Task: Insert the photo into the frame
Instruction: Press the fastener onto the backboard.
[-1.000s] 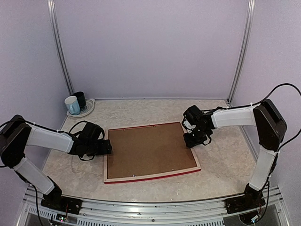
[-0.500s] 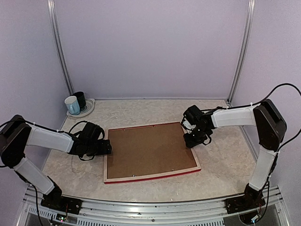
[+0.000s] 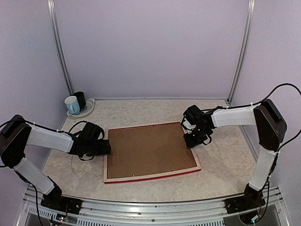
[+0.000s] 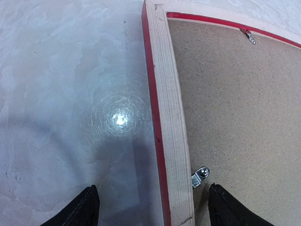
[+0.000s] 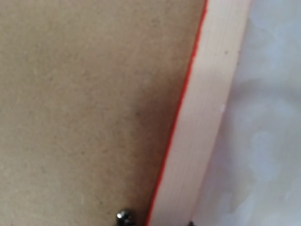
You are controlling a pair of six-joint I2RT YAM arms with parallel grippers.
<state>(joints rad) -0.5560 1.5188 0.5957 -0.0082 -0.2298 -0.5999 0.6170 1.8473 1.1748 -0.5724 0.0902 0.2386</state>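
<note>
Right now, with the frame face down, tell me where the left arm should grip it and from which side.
Take the frame by its left rail, from above: a narrow straight strip with a free outer edge and the backing board set inside. The left gripper's open jaws straddle it, so lowering and closing should do.

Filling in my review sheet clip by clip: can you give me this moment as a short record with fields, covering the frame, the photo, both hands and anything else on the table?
frame: face down on the table, brown backing board up, metal clip at its edge
photo: not in view
left hand: open, fingers either side of the frame's left rail
right hand: at the frame's right edge; open or shut unclear
other: pale mug and dark mug on a plate, back left
</note>
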